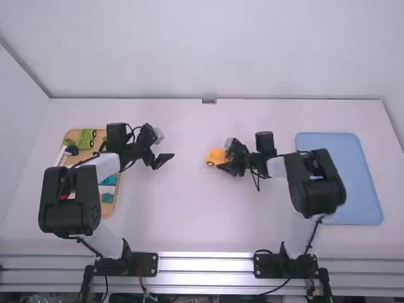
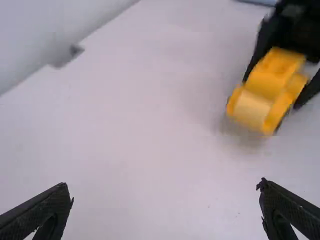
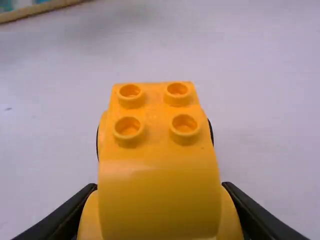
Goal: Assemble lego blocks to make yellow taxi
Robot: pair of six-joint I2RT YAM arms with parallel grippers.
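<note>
Near the middle of the table, the right gripper (image 1: 231,165) is shut on a yellow toy car body (image 1: 214,156) with dark wheels. In the right wrist view the car body (image 3: 159,175) sits between the fingers of my right gripper (image 3: 159,205), with several studs on top at its far end. The left gripper (image 1: 165,151) stands open and holds nothing, left of the car body and apart from it. The left wrist view has its own left gripper (image 2: 165,200) spread wide, with the car body (image 2: 267,92) farther off in the other arm's fingers.
A wooden tray (image 1: 108,209) with green, teal, red and other blocks lies at the left, partly under the left arm. At the right, a blue tray (image 1: 341,183) lies partly under the right arm. A wall rises behind the table.
</note>
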